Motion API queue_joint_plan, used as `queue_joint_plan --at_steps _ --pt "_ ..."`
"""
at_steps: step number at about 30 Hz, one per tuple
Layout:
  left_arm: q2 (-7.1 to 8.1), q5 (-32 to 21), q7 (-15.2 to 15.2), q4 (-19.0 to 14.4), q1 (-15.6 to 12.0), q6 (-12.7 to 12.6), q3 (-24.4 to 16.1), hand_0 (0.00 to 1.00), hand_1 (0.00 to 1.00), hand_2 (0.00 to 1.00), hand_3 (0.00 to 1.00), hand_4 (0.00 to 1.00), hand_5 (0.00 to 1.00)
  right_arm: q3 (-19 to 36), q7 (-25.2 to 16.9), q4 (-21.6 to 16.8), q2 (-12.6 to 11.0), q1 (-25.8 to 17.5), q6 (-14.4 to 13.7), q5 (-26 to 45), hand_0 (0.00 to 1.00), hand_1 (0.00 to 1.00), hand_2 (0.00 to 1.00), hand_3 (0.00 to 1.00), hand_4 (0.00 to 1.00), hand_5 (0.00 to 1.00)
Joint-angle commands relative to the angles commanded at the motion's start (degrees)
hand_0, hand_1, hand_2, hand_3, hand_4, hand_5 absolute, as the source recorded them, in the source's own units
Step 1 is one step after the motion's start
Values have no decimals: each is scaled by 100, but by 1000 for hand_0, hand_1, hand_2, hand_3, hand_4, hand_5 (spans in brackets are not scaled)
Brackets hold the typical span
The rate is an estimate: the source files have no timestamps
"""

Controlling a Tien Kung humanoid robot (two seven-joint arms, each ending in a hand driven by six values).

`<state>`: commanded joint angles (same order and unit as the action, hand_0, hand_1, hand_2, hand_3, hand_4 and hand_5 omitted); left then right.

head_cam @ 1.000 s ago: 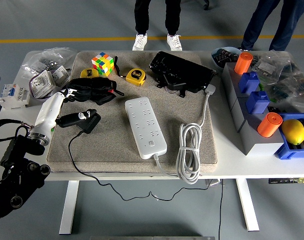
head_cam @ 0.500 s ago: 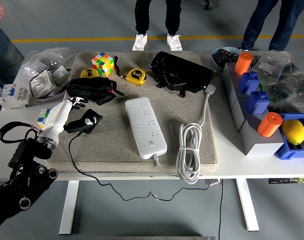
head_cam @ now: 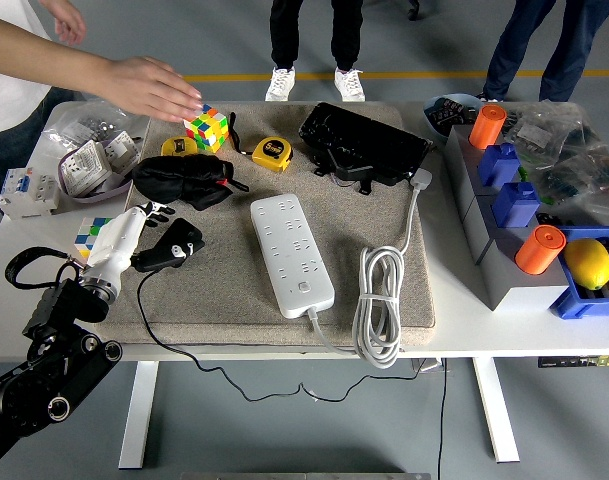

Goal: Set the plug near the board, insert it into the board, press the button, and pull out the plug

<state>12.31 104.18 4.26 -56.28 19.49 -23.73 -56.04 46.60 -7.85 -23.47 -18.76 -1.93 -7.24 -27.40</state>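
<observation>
Lower left of the frame, the left hand (head_cam: 149, 222) is seen with its fingers closed around the black plug (head_cam: 174, 247), whose thin cable trails off the mat's front edge. Just right, mid-frame, the white power strip (head_cam: 290, 252) lies flat on the beige mat (head_cam: 384, 200), glossy and rectangular. Upper left, a rubik's cube (head_cam: 207, 127) is being reached for by a person's hand (head_cam: 149, 88).

- A workshop or robotics test hall: bare grey concrete floor (head_cam: 184, 40) crossed by a painted yellow line (head_cam: 404, 75).
- A white height-adjustable desk (head_cam: 504, 340) stands in open floor, with people standing around its far side.
- Tools and parts crowd it: tape measures (head_cam: 272, 152), bagged circuit breakers (head_cam: 84, 160), blue parts bins (head_cam: 584, 300).
- A grey test mat (head_cam: 374, 215) carries a power strip (head_cam: 291, 254).
</observation>
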Motion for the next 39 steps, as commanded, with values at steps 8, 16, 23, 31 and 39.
queue_joint_plan --at_steps 8,16,23,31,39 --pt "-42 3 29 101 0 -13 14 624 646 665 716 998 456 27 -16 -3 -1 -10 -11 -5 607 625 573 546 764 278" --pt "-73 -140 9 161 34 -98 5 355 466 521 600 998 272 43 -23 -6 8 24 -27 -17 607 623 572 544 760 277" --pt "-96 -268 -50 210 45 -152 8 332 409 490 571 993 231 47 -19 -11 14 20 -30 -33 607 624 571 544 758 276" --pt "-108 -329 -164 225 62 -230 13 308 393 485 550 954 190 76 -31 -10 19 19 -38 -43 607 622 570 544 757 276" --pt "-124 -386 -187 240 59 -228 47 273 389 475 539 855 99 96 -33 -13 29 18 -38 -57 607 621 570 543 756 275"
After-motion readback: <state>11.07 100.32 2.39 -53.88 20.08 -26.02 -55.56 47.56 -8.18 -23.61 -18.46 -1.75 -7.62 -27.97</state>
